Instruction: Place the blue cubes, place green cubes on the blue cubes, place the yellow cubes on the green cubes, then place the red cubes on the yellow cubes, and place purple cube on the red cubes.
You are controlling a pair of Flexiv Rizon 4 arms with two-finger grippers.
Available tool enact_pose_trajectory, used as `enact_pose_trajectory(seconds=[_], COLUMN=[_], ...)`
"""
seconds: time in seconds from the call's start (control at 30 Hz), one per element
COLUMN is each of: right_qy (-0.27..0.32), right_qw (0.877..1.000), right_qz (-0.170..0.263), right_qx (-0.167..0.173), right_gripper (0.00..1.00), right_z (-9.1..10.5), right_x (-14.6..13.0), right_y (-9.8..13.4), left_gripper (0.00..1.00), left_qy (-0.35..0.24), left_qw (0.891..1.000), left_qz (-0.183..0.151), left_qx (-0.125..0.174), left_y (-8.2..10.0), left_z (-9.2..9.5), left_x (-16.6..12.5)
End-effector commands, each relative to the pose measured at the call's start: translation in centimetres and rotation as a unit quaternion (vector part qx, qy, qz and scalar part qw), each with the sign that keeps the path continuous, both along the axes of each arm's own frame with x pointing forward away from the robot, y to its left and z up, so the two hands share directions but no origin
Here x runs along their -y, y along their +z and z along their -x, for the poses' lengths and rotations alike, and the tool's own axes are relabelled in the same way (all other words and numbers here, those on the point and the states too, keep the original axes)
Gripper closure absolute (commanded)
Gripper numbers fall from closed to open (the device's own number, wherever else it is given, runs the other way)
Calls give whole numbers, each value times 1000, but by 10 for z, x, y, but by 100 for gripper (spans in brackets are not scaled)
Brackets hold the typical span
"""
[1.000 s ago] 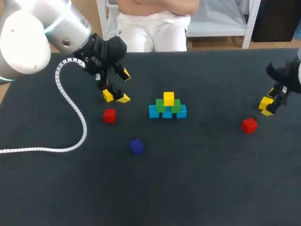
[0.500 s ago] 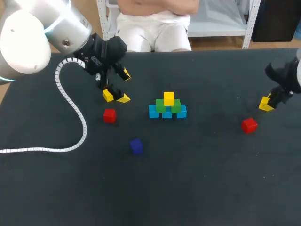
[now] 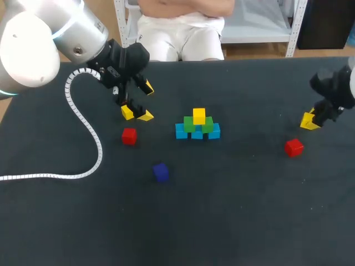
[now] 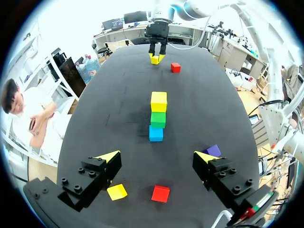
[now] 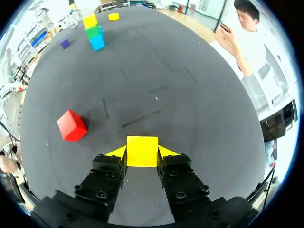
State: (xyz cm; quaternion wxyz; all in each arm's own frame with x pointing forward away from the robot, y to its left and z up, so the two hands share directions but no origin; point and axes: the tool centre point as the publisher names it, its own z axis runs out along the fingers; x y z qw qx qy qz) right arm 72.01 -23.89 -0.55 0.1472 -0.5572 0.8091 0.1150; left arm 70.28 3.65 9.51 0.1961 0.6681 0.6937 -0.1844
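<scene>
Here, my right tool (image 5: 142,153) is clenched on a yellow cube (image 5: 142,148), one finger against each of two opposite faces, at the right side of the bench (image 5: 156,90). Near the tool, toward the middle of the bench, lies a red cube (image 5: 72,125). Well beyond it stands the stack: blue cubes (image 3: 181,131) at the base, green cubes (image 3: 189,125) on them, and one placed yellow cube (image 3: 198,116) on top. Farther left lie a second red cube (image 3: 128,136) and the purple cube (image 3: 161,172). My left tool (image 4: 157,156) hangs there released, holding nothing, with a loose yellow cube (image 4: 117,192) just beside one finger.

The step in hand appears to be carrying the gripped yellow cube to the green layer. To do it well, I should raise the cube above the height of the placed yellow cube before crossing, so it passes over the red cube rather than past it. The descent should be vertical, with faces square to the green cubes. How much green surface is bare I cannot tell from these views. The fingers should be turned so neither strikes the placed yellow cube. Release should come only once the cube rests flat, followed by a straight upward withdrawal.
</scene>
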Motion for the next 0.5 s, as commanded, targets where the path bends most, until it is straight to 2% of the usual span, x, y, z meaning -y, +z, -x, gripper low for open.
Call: enact_pose_trajectory(seconds=[0.03, 0.27, 0.5], right_qy=[23, 60, 102], right_qw=[1000, 998, 994], right_qz=[-7, -2, 26], right_qx=[-1, 4, 2], right_gripper=[100, 100, 100], right_z=[-5, -7, -7], right_x=[-9, -39, -76], right_y=[11, 39, 63], left_gripper=[0, 0, 0], left_qy=[-1, -1, -1], left_qw=[1000, 1000, 1000], left_qz=[-1, -1, -1], left_qx=[-1, -1, -1], left_y=[0, 0, 0], left_z=[-1, -1, -1], left_x=[0, 0, 0])
